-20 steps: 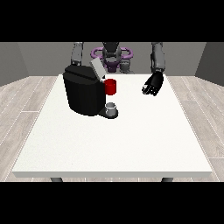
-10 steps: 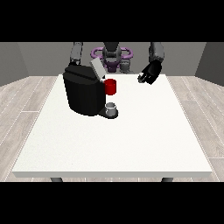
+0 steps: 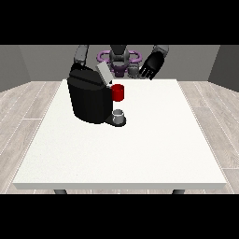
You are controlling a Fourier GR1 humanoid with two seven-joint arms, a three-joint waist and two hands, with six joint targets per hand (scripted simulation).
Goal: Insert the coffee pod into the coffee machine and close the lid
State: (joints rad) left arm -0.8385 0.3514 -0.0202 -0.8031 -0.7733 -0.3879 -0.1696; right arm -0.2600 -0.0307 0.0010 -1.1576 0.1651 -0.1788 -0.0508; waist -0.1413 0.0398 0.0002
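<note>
The black coffee machine (image 3: pixel 89 99) stands on the white table (image 3: pixel 121 149) toward its ten o'clock corner, its grey lid (image 3: pixel 103 73) tilted up, a red thing at the machine (image 3: pixel 118 92) on its three o'clock side and a grey thing (image 3: pixel 119 115) on the base just below that. At one o'clock from the machine, the hand at the view's right (image 3: pixel 151 66) hangs above the table's far edge, fingers spread and holding nothing. The other hand is hidden behind the machine, so I cannot tell its fingers.
</note>
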